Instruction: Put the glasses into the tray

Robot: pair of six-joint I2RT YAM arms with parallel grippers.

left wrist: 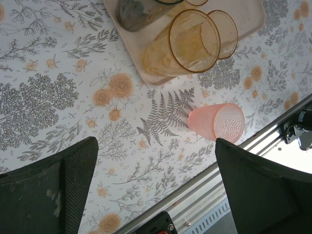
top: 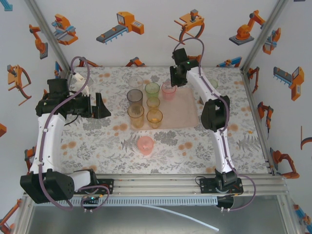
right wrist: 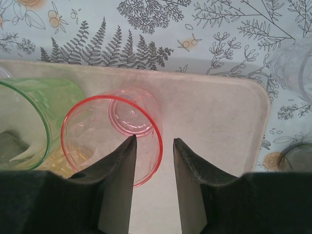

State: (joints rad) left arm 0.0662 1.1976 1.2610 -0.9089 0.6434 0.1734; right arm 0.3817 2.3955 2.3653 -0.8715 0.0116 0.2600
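The pale pink tray (top: 187, 109) lies mid-table and holds several glasses: smoky grey (top: 135, 96), green (top: 152, 89), three orange ones (top: 136, 116) and a pink one (top: 168, 90). My right gripper (right wrist: 154, 141) hangs over the tray (right wrist: 214, 117), part open. Its left finger reaches inside the standing pink glass (right wrist: 97, 126) and its right finger is outside, with the rim loose between them. A green glass (right wrist: 29, 117) stands beside it. Another pink glass (left wrist: 217, 122) stands on the cloth near the front edge. My left gripper (left wrist: 156, 185) is open wide above the cloth, holding nothing.
A clear glass (right wrist: 292, 63) and a grey one (right wrist: 297, 158) stand on the flowered cloth right of the tray. The metal rail (top: 161, 183) runs along the table's front edge. The left arm (top: 63, 105) hovers over the left side.
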